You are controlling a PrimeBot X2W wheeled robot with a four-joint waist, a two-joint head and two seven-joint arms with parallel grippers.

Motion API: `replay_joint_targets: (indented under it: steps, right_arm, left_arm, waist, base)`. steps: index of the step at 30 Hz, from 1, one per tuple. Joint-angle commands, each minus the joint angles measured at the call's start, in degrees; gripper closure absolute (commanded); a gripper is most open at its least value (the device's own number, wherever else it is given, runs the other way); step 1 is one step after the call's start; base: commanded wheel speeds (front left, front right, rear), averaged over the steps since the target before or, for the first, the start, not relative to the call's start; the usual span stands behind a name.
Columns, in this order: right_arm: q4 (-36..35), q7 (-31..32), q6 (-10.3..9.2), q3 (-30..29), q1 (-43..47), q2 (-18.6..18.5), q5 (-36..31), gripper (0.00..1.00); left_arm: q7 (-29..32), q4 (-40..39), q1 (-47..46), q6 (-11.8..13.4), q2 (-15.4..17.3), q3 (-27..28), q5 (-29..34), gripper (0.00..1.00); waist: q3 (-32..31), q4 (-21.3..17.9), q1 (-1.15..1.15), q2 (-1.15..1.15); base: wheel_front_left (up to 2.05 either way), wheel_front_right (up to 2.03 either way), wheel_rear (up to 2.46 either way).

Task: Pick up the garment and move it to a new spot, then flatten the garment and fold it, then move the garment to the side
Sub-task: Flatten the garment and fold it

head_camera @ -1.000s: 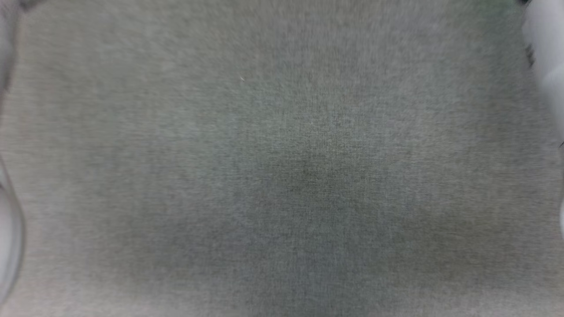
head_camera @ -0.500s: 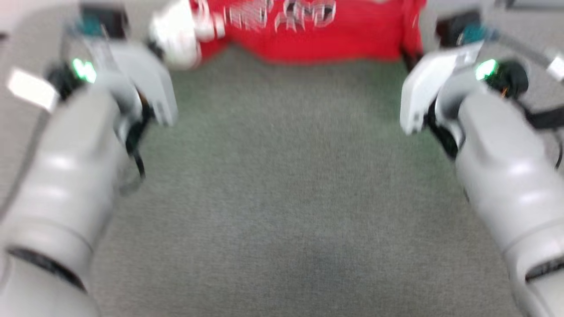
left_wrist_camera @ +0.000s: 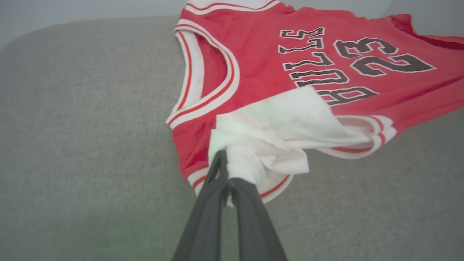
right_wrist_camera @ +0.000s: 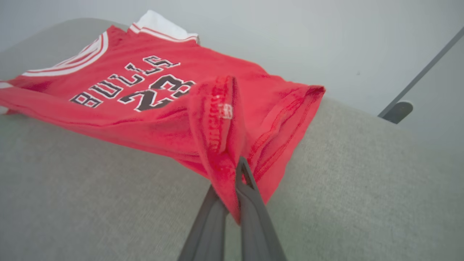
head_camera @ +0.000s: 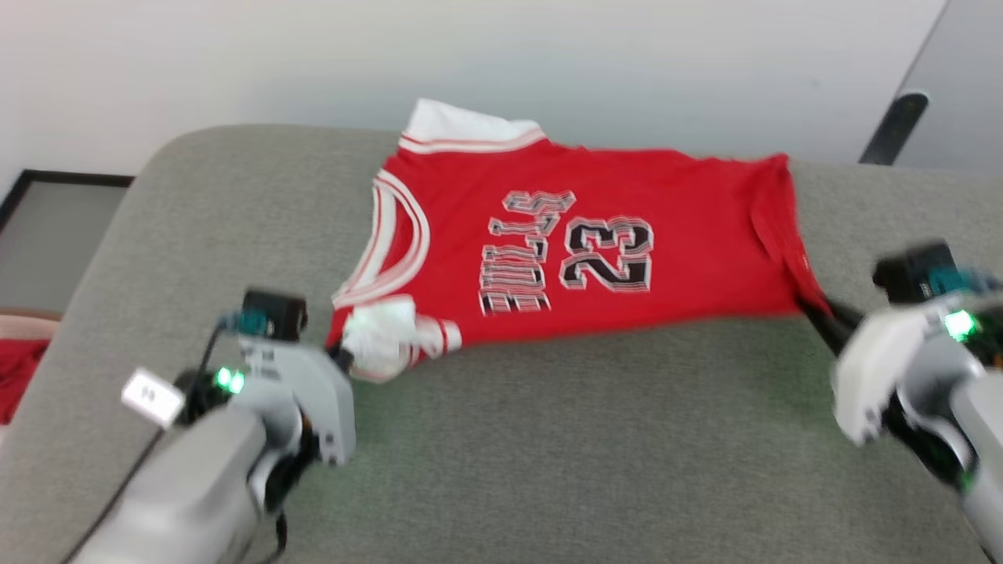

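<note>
My left gripper [left_wrist_camera: 226, 161] is pressed together on the bunched white sleeve panel [left_wrist_camera: 282, 123] of the bright red sports jersey with striped trim and black-and-white block lettering [head_camera: 595, 235]. My right gripper [right_wrist_camera: 240, 174] is pinched shut on the folded red hem corner [right_wrist_camera: 217, 119] at the other end. The jersey lies print-up and sideways on the grey woven fabric surface [head_camera: 548, 454], toward the far edge by the pale wall [head_camera: 627, 63], with the neckline on my left and the hem on my right. The far part rests on the surface, while the near edge looks slightly raised and drawn out between my two grips. I hold opposite ends so that the cloth stays taut and spreads in one sheet instead of collapsing into a heap, which I judge to be laying out for flattening. Neither grip looks tidy (the sleeve is wadded and the hem is doubled over), so both spots will probably need smoothing after release. There is plenty of bare grey surface on my near side for the fold. A plain red cloth [head_camera: 16, 376] sits off the left edge and is not mine to touch.
</note>
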Motion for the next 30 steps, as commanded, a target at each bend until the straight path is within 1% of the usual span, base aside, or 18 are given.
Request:
replay_joint_targets:
  steps: [1,4,7,9,11,14,17,21,24,27,29,30]
  right_arm:
    - [-3.91,0.84,-0.08,-1.29,4.55,-2.02,0.46,1.0]
    - [-9.74,2.09,-0.09,-5.05,11.04,-4.99,0.4,1.0]
    - [-15.53,3.63,-0.09,-9.12,17.57,-5.82,-0.38,1.0]
    - [-19.57,4.9,-0.09,-11.35,21.73,-6.07,-0.91,1.0]
    - [-23.18,6.38,-0.09,-13.62,25.84,-6.05,-1.6,1.0]
    - [-28.38,8.39,-0.08,-17.72,31.09,-4.65,-2.93,1.0]
    - [-33.14,11.17,-0.08,-21.27,35.75,-2.8,-4.33,1.0]
    - [-39.47,15.45,-0.08,-25.91,39.02,0.08,-5.71,1.0]
    - [-43.03,18.66,-0.09,-29.02,38.64,2.29,-7.19,1.0]
    - [-45.6,22.11,-0.08,-30.84,36.31,4.18,-8.68,1.0]
    - [-46.32,24.24,-0.09,-31.29,34.54,4.93,-10.22,1.0]
    - [-46.38,25.04,-0.09,-31.51,33.29,5.47,-10.75,1.0]
  left_arm:
    - [0.65,-5.39,3.83,2.94,2.81,0.13,-0.45,1.0]
    - [2.09,-16.37,9.31,8.27,6.91,0.51,-1.46,1.0]
    - [4.09,-27.63,14.83,14.13,11.2,0.7,-2.28,1.0]
    - [5.02,-34.7,18.01,17.95,13.5,1.1,-3.26,1.0]
    - [5.81,-41.23,21.25,21.76,15.44,0.99,-3.56,1.0]
    - [5.73,-49.43,25.28,27.08,17.76,2.02,-4.79,1.0]
    - [5.61,-55.69,28.27,31.26,19.72,2.57,-5.08,1.0]
    - [6.25,-61.4,28.3,34.88,23.09,3.56,-3.88,1.0]
    - [6.84,-63.9,26.13,36.36,25.38,5.0,-2.86,1.0]
    - [8.26,-65.17,22.94,36.28,27.51,5.88,-1.34,1.0]
    - [9.76,-65.06,19.85,35.41,28.76,5.77,0.3,1.0]
    - [10.64,-64.86,18.11,34.73,28.78,5.65,0.86,1.0]
  waist:
    - [-0.89,1.47,0.0,0.0]
    - [-0.19,1.87,0.0,0.0]
    - [0.56,1.93,0.0,0.0]
    - [1.34,1.79,0.0,0.0]
    - [2.04,1.6,0.0,0.0]
    - [3.28,1.12,0.0,0.0]
    - [4.6,0.7,0.0,0.0]
    - [6.56,0.41,0.0,0.0]
    - [8.11,0.12,0.0,0.0]
    - [9.73,-0.19,0.0,0.0]
    - [10.82,-0.41,0.0,0.0]
    - [11.33,-0.46,0.0,0.0]
  base:
    - [0.0,0.0,0.0]
    - [0.0,0.0,0.0]
    - [0.0,0.0,0.0]
    - [0.0,0.0,0.0]
    - [0.0,0.0,0.0]
    - [0.0,0.0,0.0]
    - [0.0,0.0,0.0]
    - [0.0,0.0,0.0]
    - [0.0,0.0,0.0]
    - [0.0,0.0,0.0]
    - [0.0,0.0,0.0]
    - [0.0,0.0,0.0]
